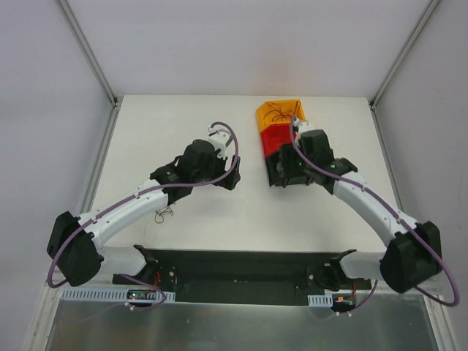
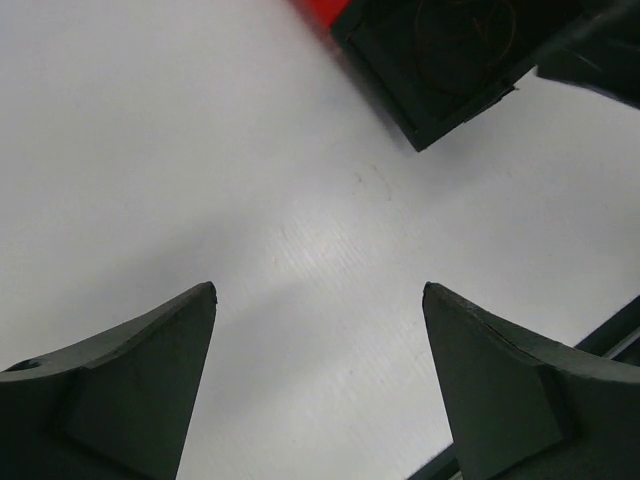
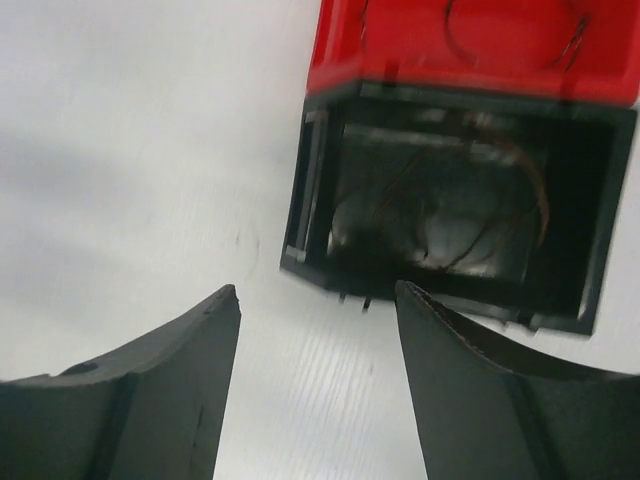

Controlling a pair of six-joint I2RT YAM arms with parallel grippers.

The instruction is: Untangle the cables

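You have the left jaws and the right jaws both wide and empty; the loose cables [image 1: 165, 213] lie bunched on the counter [image 1: 150, 131] behind the left jaws, nearer that arm.

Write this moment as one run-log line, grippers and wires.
left gripper: open, empty | right gripper: open, empty, near black bin | wires: some inside black bin

Thin curly cables [image 1: 278, 112], coiled inside bins [image 1: 271, 140]
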